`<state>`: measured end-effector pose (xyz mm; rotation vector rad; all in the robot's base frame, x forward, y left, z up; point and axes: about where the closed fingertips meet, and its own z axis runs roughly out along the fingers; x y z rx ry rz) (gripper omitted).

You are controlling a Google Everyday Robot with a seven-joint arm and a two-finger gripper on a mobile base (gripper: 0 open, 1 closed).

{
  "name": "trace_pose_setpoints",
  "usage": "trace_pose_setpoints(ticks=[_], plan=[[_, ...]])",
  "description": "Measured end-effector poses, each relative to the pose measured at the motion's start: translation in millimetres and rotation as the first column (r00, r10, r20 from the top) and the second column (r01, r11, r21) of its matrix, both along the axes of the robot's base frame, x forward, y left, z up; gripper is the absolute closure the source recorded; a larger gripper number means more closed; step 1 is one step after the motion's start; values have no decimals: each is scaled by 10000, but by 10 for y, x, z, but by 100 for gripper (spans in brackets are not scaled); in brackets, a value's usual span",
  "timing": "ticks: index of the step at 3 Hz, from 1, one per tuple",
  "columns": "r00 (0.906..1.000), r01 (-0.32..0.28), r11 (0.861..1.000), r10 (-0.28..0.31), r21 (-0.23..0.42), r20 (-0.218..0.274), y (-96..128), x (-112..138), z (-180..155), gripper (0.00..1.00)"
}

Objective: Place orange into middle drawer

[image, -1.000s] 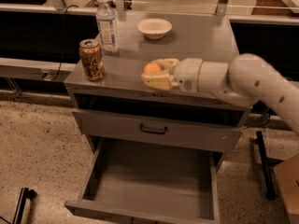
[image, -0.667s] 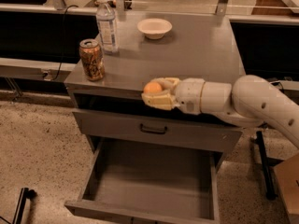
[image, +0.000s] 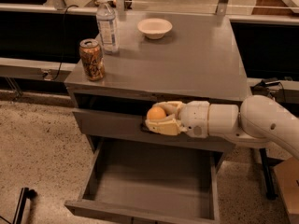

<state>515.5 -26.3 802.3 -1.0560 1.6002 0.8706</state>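
Observation:
My gripper (image: 158, 118) reaches in from the right and is shut on the orange (image: 156, 113), a small round fruit held between its cream fingers. It hangs in front of the closed upper drawer face, just below the counter's front edge. The middle drawer (image: 145, 209) is pulled open below, wide and grey with a bare flat floor. The orange is above the drawer's back part, well clear of its floor.
On the grey counter (image: 196, 64) stand a soda can (image: 91, 59) at the front left, a water bottle (image: 107, 24) behind it and a white bowl (image: 154, 28) at the back. The black handle of the upper drawer (image: 107, 123) is mostly hidden behind my gripper.
My gripper has come forward off the counter top and down in front of the cabinet, carrying the orange, and now hangs over the open drawer.

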Motion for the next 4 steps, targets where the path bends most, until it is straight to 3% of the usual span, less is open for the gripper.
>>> trace_pose_setpoints(ticks=[1,2,3,4], plan=[[9999,-12,9999,14,-117,165,44,27,15,100],[9982,-482,9932,516,-1062,295,126,34,-679,100],[9914,-1207,9779,1276,-1705,301,76,-90,-1407,100],[9818,-1779,9707,1863,-1613,381,-30,-246,-1759,100]])
